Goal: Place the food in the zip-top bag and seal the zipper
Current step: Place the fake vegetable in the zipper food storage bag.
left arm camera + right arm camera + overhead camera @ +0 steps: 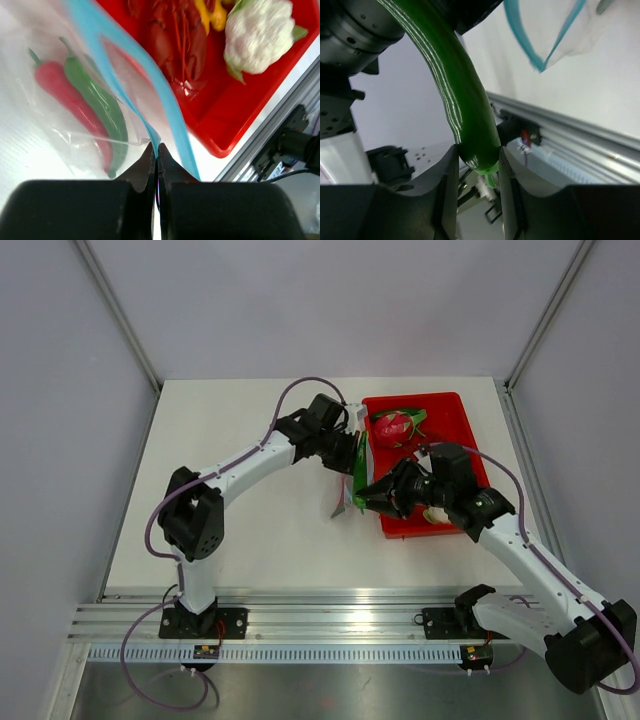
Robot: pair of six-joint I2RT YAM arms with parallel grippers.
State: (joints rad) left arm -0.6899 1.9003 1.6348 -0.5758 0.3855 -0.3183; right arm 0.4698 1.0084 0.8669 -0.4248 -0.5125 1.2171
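Food (462,92) gripped by right hand (477,155) | left hand (156,148) pinching zipper (92,22)

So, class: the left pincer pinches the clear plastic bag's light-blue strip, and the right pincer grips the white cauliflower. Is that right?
Not quite. The right pincer grips the long green pepper, as the right wrist view shows. The white cauliflower lies in the red plastic tray. The rest of the statement holds.
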